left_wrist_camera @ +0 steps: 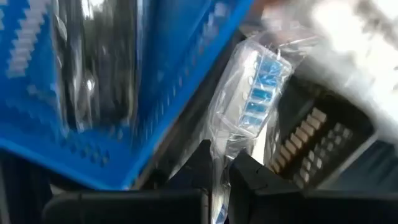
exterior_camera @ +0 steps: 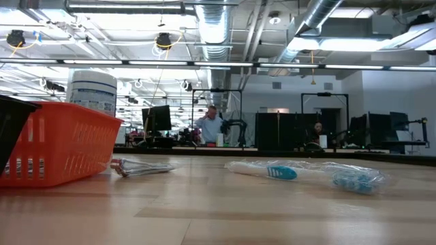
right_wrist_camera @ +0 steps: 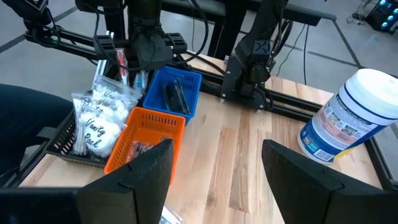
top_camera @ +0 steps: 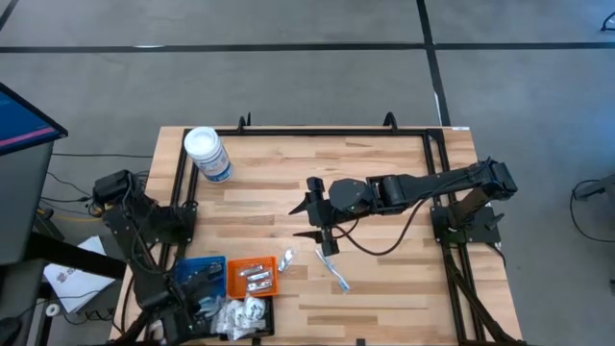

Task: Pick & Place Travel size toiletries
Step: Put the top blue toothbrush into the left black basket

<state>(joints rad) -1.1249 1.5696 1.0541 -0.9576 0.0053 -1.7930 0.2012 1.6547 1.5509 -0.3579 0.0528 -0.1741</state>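
My left gripper (left_wrist_camera: 221, 169) is at the table's near left corner, above the blue tray (top_camera: 207, 272) and the black tray (top_camera: 240, 319), shut on a clear-wrapped toothbrush (left_wrist_camera: 252, 102) with blue bristles. Another wrapped toothbrush (top_camera: 332, 270) lies flat on the wood near the table's middle, and a small silvery packet (top_camera: 286, 258) lies beside the orange tray (top_camera: 252, 276). White packets (right_wrist_camera: 93, 121) fill the black tray. My right gripper (right_wrist_camera: 217, 171) hangs open over the table's middle (top_camera: 317, 219), holding nothing. My left gripper pinches the toothbrush's clear wrapper (left_wrist_camera: 219, 152) between its two fingers, on the handle part below the bristle head. The fingers point down from above. The bristle head (left_wrist_camera: 258, 87) reaches past the fingertips, over the gap between the blue tray's wall and the black tray.
A large white-lidded jar (top_camera: 207, 154) stands at the far left of the table. A dark item (right_wrist_camera: 174, 96) lies in the blue tray. The orange tray (exterior_camera: 51, 143) holds small packets. Black frame rails (top_camera: 317, 130) edge the table. Bare wood lies at the far right.
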